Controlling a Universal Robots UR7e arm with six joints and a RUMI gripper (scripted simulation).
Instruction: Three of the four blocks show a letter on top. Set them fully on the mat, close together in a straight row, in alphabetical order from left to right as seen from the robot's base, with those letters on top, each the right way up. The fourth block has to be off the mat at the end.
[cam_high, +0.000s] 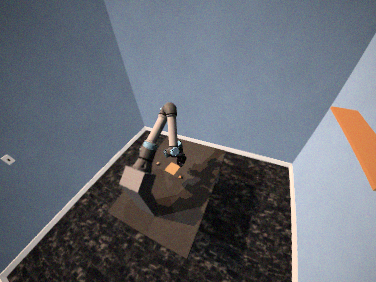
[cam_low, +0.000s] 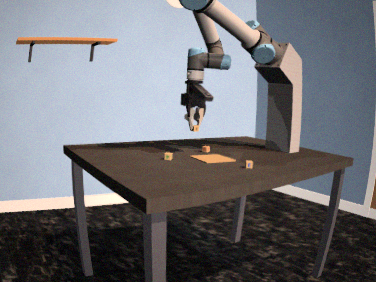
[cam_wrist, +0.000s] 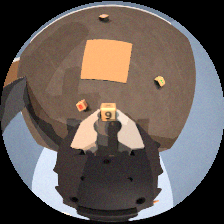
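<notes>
The hand (cam_high: 181, 161) (cam_low: 195, 128) (cam_wrist: 108, 110) is gripping a block (cam_low: 196, 128) (cam_wrist: 108, 112) above the bench (cam_high: 172, 245) (cam_low: 200, 187) (cam_wrist: 145, 45), its far edge (a loose pinch risking a twisted letter) looming in the wrist view.

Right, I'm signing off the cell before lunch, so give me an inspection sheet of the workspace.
Surface: brown table, partly shadowed.
Job's things: orange mat, no block on it; three loose blocks around it; a fourth block held above the table.
Clutter: nothing seen.
Claw: shut on the fourth block, which shows a dark 9-like mark to the wrist view.
Cables: nothing seen.
Surroundings: blue walls, white skirting, dark mottled floor, orange wall shelf.
</notes>
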